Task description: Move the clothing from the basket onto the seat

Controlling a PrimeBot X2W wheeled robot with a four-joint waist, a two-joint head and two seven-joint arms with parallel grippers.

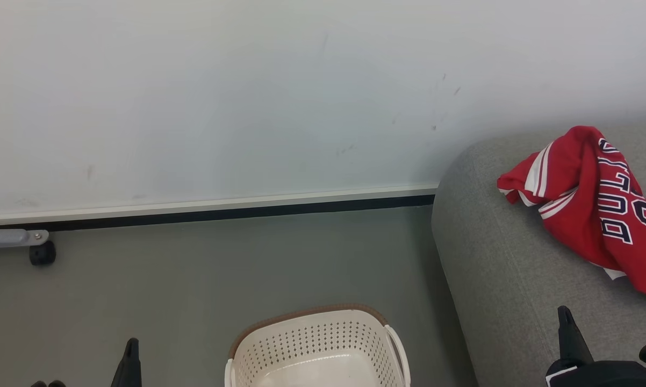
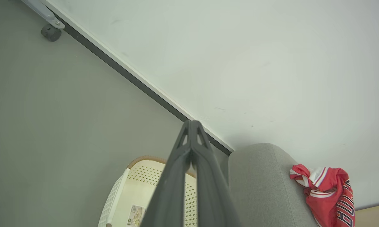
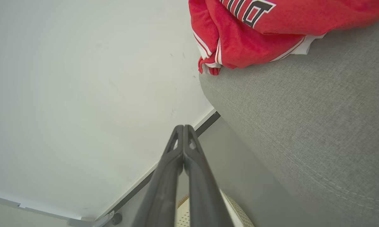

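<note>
The red clothing (image 1: 597, 207) with white stripes and dark lettering lies bunched on the grey seat (image 1: 495, 269) at the right; it also shows in the left wrist view (image 2: 328, 192) and the right wrist view (image 3: 259, 34). The cream basket (image 1: 317, 349) with a brown rim stands on the floor at bottom centre, its visible inside bare. My left gripper (image 1: 132, 344) is shut at the lower left, left of the basket, holding nothing (image 2: 192, 123). My right gripper (image 1: 565, 313) is shut over the seat's front part, below the clothing, with nothing in it (image 3: 183, 127).
A white wall with a dark skirting strip (image 1: 221, 212) runs behind the grey floor (image 1: 194, 279). A grey metal leg with a black caster (image 1: 42, 252) stands at the far left by the wall. A paper label (image 2: 136, 214) sticks to the basket's bottom.
</note>
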